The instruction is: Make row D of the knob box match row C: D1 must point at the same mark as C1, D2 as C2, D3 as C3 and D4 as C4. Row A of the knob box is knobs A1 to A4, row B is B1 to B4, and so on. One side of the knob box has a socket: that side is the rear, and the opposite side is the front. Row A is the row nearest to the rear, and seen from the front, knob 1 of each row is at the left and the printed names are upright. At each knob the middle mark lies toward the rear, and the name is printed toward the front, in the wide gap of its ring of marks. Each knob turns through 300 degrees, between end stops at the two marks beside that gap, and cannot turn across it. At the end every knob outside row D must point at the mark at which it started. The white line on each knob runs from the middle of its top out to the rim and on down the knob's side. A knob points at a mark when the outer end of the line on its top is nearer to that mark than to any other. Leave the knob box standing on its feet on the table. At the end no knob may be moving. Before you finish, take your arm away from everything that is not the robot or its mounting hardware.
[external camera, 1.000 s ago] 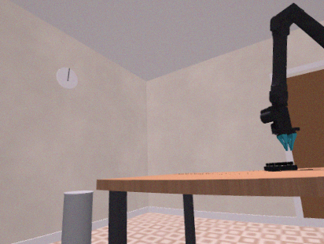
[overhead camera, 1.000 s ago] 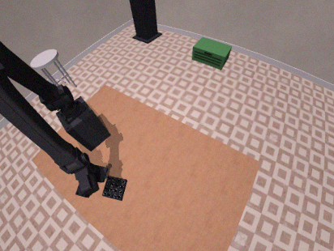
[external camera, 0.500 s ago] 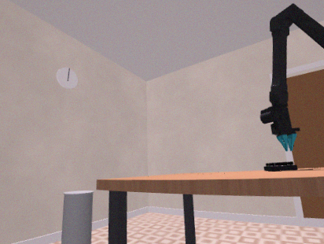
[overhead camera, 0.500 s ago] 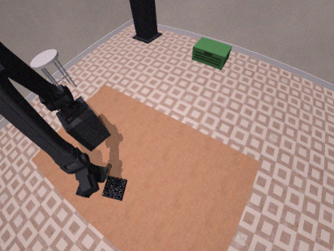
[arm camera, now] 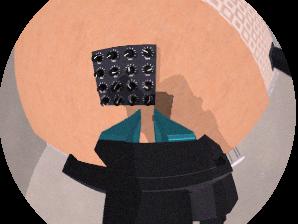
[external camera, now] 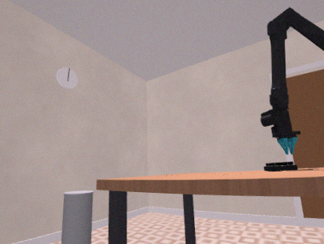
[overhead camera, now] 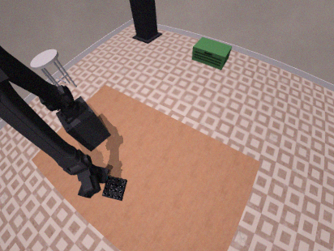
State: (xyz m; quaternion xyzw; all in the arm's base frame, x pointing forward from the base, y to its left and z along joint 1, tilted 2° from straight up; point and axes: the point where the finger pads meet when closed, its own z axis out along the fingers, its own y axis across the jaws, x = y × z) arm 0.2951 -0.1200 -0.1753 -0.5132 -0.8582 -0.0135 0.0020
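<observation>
Only the wrist view shows the knob box (arm camera: 125,75) face on: a black square with a four-by-four grid of knobs, though their white lines and printed names are too small to read. The top view shows the same box (overhead camera: 114,188) as a small dark square near the left front part of the orange-brown bench (overhead camera: 182,170), with the arm's shadow falling across the wood beside it. The exterior view alone gives the height: the knob box (external camera: 280,167) sits flat on the bench (external camera: 204,183), and the tool (external camera: 289,150) hangs just above it without touching.

The arm (external camera: 277,79) rises to a high elbow, then drops almost straight down, so the tool points at the bench. In the wrist view the teal fingers of the tool (arm camera: 148,129) stand close together with a thin gap, just off the box's near edge, and nothing lies between them: nearly closed and empty.

Away from the bench, the top view shows a green crate (overhead camera: 211,53) and a white stool (overhead camera: 45,60) on the checkered floor; the exterior view shows a wall clock (external camera: 67,77) and a grey cylindrical bin (external camera: 78,216).
</observation>
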